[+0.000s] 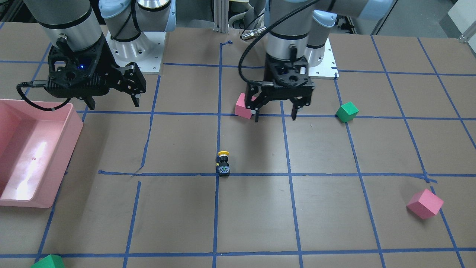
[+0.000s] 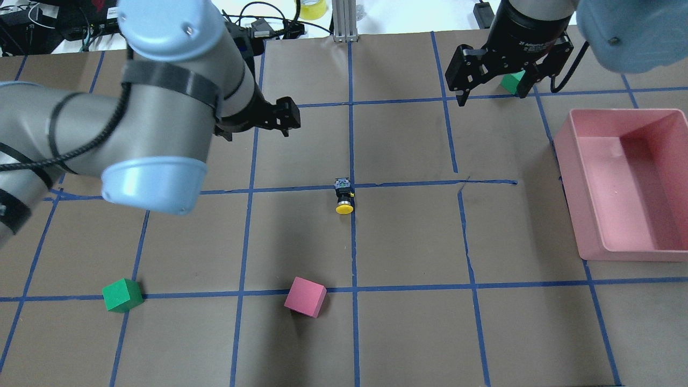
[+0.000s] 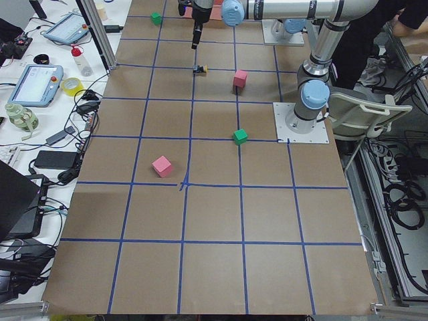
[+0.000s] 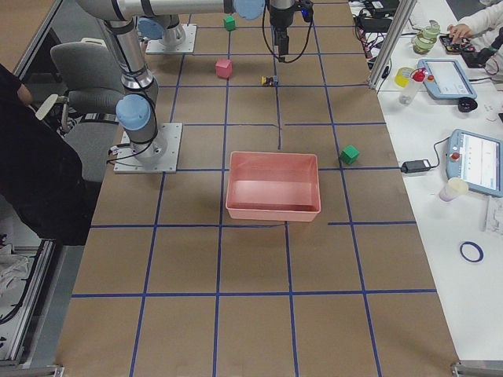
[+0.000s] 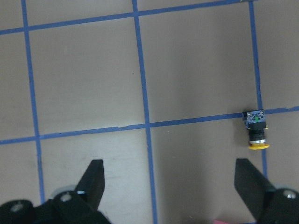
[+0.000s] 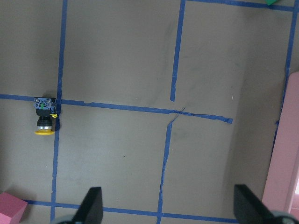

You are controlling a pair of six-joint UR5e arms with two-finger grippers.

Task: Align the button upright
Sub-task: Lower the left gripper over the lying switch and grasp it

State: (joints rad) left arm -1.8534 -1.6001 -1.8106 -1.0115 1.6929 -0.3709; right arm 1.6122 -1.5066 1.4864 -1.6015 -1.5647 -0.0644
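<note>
The button [image 1: 223,163] lies on its side at the table's centre, on a blue tape crossing. Its yellow cap points toward the robot's base and its grey-black block away from it. The same button [image 2: 343,196] also shows small in both wrist views [image 5: 256,130] [image 6: 45,116]. My left gripper [image 1: 275,116] hangs open and empty above the table, nearer the robot's base than the button, with its black fingers [image 5: 93,179] wide apart. My right gripper [image 1: 112,104] is also open and empty, off to the button's side near the pink bin. Neither gripper touches the button.
A pink bin [image 1: 72,130] stands at the right arm's side. A pink cube [image 1: 243,106] sits just behind the left gripper, and a green cube [image 1: 347,111] lies beyond it. Another pink cube [image 1: 425,203] and another green cube [image 1: 48,262] lie toward the operators' edge.
</note>
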